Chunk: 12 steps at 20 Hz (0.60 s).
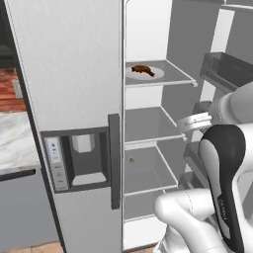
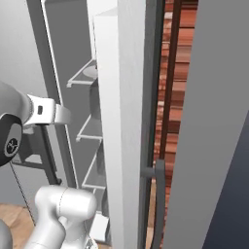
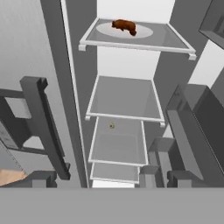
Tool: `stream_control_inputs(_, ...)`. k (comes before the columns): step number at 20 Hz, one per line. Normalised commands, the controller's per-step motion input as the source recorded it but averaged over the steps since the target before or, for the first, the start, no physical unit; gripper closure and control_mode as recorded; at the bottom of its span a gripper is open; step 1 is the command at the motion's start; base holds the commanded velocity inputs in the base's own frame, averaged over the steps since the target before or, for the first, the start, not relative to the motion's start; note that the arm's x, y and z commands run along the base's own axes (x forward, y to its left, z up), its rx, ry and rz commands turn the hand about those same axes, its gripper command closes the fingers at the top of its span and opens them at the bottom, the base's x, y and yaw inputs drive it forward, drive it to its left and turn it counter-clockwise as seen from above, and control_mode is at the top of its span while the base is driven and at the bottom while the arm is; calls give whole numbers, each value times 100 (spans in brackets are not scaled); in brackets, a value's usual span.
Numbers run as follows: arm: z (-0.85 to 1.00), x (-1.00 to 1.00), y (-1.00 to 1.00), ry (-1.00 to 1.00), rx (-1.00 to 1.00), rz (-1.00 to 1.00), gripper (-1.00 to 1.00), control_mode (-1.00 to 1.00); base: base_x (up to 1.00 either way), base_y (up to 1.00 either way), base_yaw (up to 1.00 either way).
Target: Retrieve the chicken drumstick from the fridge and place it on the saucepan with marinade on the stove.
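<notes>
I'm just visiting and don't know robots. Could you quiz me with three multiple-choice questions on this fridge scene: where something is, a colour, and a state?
1. Where is the chicken drumstick?
A. on the top shelf, on a white plate
B. on the bottom shelf
C. in the door bin

2. What colour is the drumstick?
A. green
B. reddish-brown
C. white

3. How is the fridge compartment holding the drumstick?
A. shut
B. door open, shelves showing
C. door removed

Answers: 1 A, it lies on the white plate on the highest shelf. 2 B, dark reddish-brown against the plate. 3 B, the shelves are exposed in both the left base and hand views.
</notes>
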Motion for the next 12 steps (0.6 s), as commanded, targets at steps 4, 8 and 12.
stream_control_inputs(4, 0, 0, 0, 0, 0, 0, -100, 100, 51, -21, 0)
stream_control_inputs(8, 0, 0, 0, 0, 0, 0, -100, 100, 39, -26, 0)
stream_control_inputs(12, 0, 0, 0, 0, 0, 0, -100, 100, 33, -12, 0)
